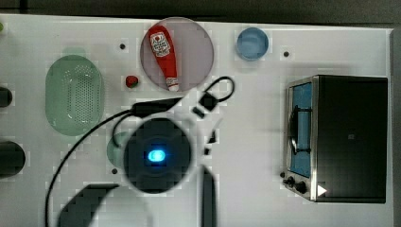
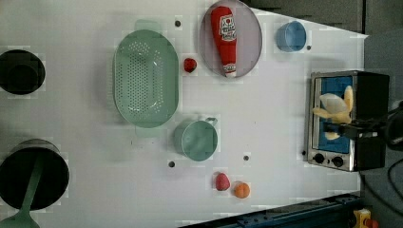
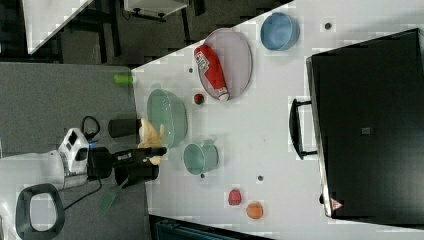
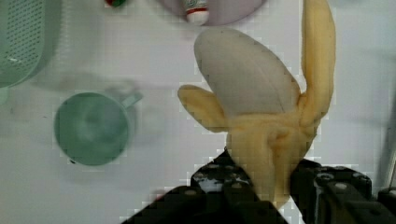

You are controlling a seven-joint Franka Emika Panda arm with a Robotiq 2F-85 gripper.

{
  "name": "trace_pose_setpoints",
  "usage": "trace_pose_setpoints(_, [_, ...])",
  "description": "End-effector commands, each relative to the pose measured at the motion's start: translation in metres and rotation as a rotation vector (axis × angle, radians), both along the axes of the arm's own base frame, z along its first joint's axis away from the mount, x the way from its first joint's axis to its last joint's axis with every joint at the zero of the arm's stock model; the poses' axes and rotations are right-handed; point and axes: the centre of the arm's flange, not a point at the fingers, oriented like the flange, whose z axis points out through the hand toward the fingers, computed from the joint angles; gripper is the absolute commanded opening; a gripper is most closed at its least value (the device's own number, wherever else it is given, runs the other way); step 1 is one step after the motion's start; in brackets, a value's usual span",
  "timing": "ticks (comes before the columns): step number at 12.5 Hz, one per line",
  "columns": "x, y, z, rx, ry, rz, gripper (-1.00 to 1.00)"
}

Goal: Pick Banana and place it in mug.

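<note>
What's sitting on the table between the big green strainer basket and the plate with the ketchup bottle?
A small red strawberry-like piece lies between the basket and the plate, apart from both, as the left view shows.

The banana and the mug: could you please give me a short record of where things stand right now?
banana: half peeled, clamped in the hand, lifted off the table
mug: upright, nothing visible inside it, next to the green perforated basket
hand position: off to the side of the mug, not over it
ketchup bottle: lying on the plate
step left: banana into mug
</note>
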Motion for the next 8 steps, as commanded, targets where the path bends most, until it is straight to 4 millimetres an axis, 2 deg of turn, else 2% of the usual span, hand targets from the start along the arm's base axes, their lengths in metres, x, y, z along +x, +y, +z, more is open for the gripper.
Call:
trace_pose_setpoints(1, [-0.009, 0.068, -0.043, -0.001, 0.088, -0.119, -0.37])
trace_pose_setpoints(4, [-0.015, 0.113, -0.072, -0.025, 0.115, -0.175, -0.37])
trace_pose_setpoints(8, [-0.011, 0.148, -0.122, 0.003, 0.098, -0.152, -0.37])
